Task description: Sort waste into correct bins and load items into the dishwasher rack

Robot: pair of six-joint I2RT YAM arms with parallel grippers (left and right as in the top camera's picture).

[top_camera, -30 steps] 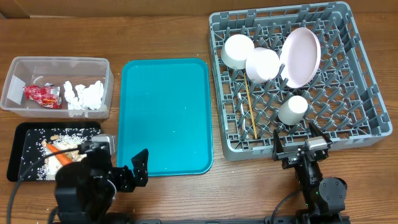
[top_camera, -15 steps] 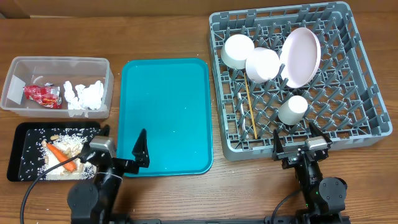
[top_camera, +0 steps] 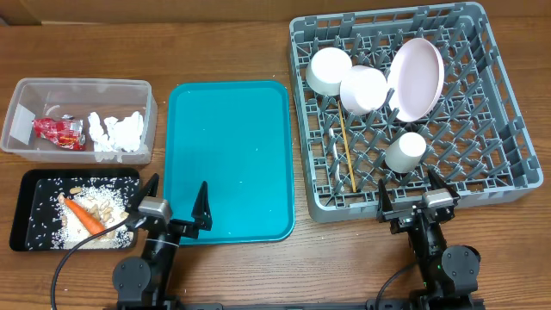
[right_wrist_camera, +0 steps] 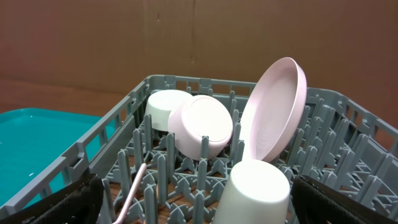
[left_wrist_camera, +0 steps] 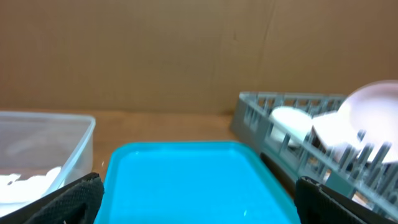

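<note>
Your rack (top_camera: 413, 112), at the far right of the desk (top_camera: 258, 43), holds the plate (top_camera: 417, 79) on edge, two bowls (top_camera: 330, 71) (top_camera: 363, 89) to its left, the cup (top_camera: 405, 152) upside down nearer you, and the chopsticks (top_camera: 347, 151) lying on the lattice. The teal tray (top_camera: 228, 159) in the middle carries only a few white specks. In the clear tub (top_camera: 77, 86), far left, lie the wrapper (top_camera: 58, 131) and the tissue (top_camera: 116, 131). In the black tray (top_camera: 21, 220), near left, lie the carrot (top_camera: 84, 215) and the rice (top_camera: 95, 194). By this layout you may judge sorting and loading essentially complete. Your left gripper (top_camera: 178, 194) stands at the near edge of the teal tray, jaws fully spread, holding nothing. Your right gripper (top_camera: 413, 196) stands at the near edge of the rack, equally wide and empty.
</note>
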